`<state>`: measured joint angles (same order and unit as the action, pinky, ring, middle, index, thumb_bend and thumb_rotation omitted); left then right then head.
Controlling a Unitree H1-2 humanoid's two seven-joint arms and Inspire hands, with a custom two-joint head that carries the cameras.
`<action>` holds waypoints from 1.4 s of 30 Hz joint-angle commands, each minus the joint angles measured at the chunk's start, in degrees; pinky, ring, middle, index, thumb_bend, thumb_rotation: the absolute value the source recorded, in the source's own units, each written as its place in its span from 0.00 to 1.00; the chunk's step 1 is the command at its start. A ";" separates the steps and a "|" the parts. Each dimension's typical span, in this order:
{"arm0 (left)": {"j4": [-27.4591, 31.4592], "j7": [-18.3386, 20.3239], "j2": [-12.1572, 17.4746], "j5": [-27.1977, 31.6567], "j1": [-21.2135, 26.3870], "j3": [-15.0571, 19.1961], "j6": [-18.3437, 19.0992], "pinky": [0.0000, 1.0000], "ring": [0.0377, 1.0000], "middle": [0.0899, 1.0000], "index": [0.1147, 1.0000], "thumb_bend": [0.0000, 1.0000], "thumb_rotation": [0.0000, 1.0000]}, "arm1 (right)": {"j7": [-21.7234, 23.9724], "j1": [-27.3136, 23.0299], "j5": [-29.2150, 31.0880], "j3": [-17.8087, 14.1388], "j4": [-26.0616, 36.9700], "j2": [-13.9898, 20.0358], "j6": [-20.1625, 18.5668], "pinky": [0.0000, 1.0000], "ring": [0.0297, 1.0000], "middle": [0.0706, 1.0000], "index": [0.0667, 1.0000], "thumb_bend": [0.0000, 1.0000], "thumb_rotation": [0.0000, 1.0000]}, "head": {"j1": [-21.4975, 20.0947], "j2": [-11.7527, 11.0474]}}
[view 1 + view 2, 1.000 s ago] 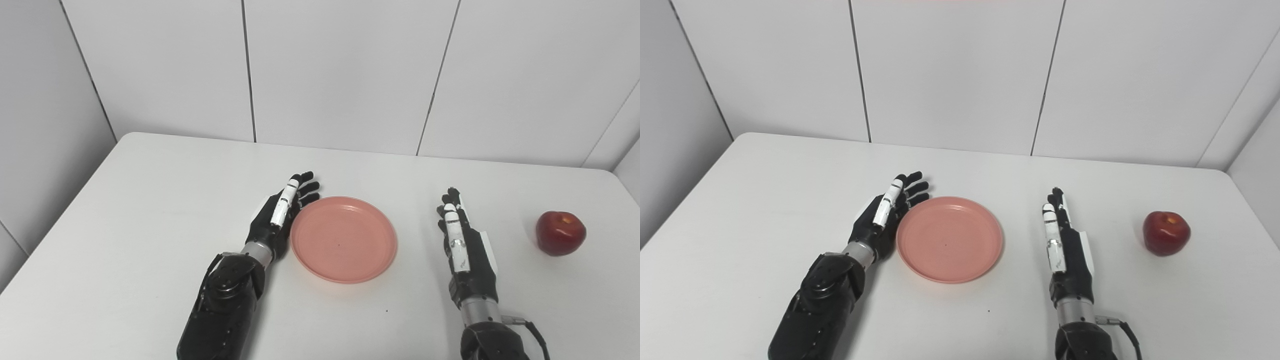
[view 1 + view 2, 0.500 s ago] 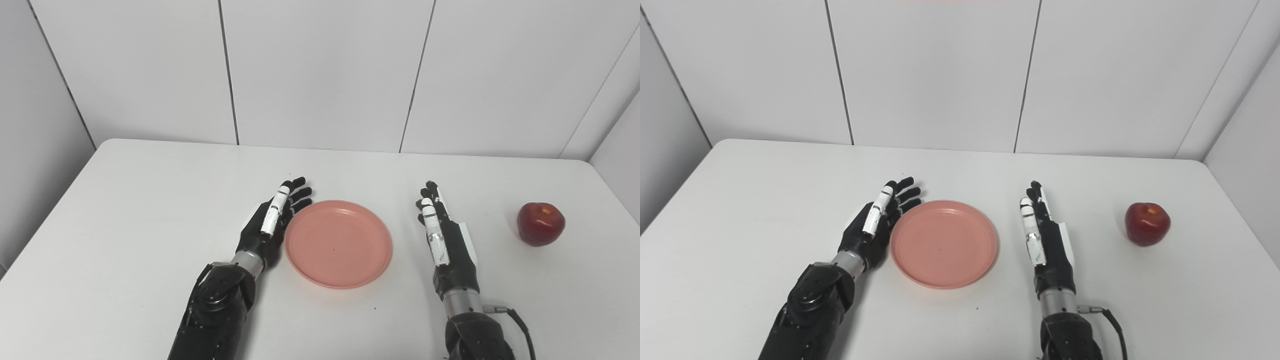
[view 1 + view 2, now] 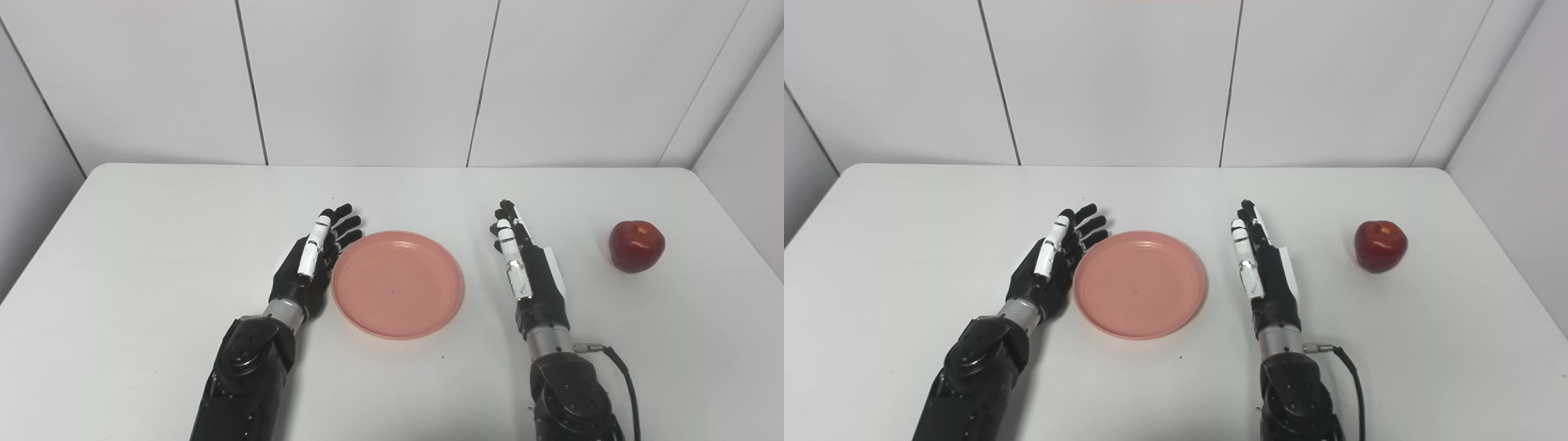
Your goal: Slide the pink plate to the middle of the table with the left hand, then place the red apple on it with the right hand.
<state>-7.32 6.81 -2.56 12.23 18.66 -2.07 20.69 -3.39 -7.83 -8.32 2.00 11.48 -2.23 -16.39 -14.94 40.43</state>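
The pink plate (image 3: 397,283) lies flat near the middle of the white table (image 3: 135,245), bare inside; my left hand (image 3: 309,263) stands on its edge at the plate's nine o'clock, fingers (image 3: 344,222) straight and spread toward twelve, holding nothing, its palm side right against the plate's rim, though I cannot tell whether it truly touches; my right hand (image 3: 527,269) stands likewise at the plate's three o'clock, a little apart from the rim, fingers stretched out toward twelve and empty; the red apple (image 3: 636,245) sits upright on the table well out at three o'clock from that hand, near the table's right edge, stem hollow up, touched by nothing; a thin black cable (image 3: 621,373) loops off my right wrist.
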 commanded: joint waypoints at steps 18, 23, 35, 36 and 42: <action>-2.29 1.69 -0.42 2.06 0.21 3.15 -2.60 0.89 0.90 0.90 0.87 0.36 1.00 | 0.97 -6.27 -0.23 -4.01 11.41 4.64 -5.87 0.93 0.90 0.92 0.93 0.43 0.97 | -2.93 -0.51; -3.44 2.19 -0.22 2.47 0.04 3.64 -4.49 0.90 0.90 0.90 0.87 0.37 1.00 | 0.59 -7.02 -4.15 -3.47 12.97 7.51 -6.67 0.89 0.89 0.91 0.92 0.49 0.95 | -6.42 -1.39; -5.20 2.70 0.36 4.22 0.63 5.30 -4.74 0.91 0.89 0.89 0.87 0.36 1.00 | 1.01 -8.66 -18.40 -1.90 15.34 14.05 -9.03 0.83 0.89 0.91 0.90 0.62 0.86 | -9.95 -2.94; -5.48 2.95 0.48 4.32 0.67 5.35 -5.03 0.91 0.90 0.90 0.87 0.36 1.00 | 0.91 -8.65 -18.84 -2.16 15.48 14.11 -9.16 0.81 0.88 0.90 0.90 0.67 0.82 | -9.95 -2.94; -6.90 3.75 1.11 4.32 0.90 5.60 -6.19 0.91 0.90 0.90 0.88 0.37 1.00 | 1.31 -9.11 -25.17 -4.58 17.06 13.27 -10.50 0.77 0.85 0.87 0.90 0.76 0.71 | -11.19 -3.57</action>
<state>-12.90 10.62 -2.04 16.54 19.50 3.38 14.06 -2.08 -14.49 -31.47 -1.51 25.88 11.10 -26.91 -26.10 36.91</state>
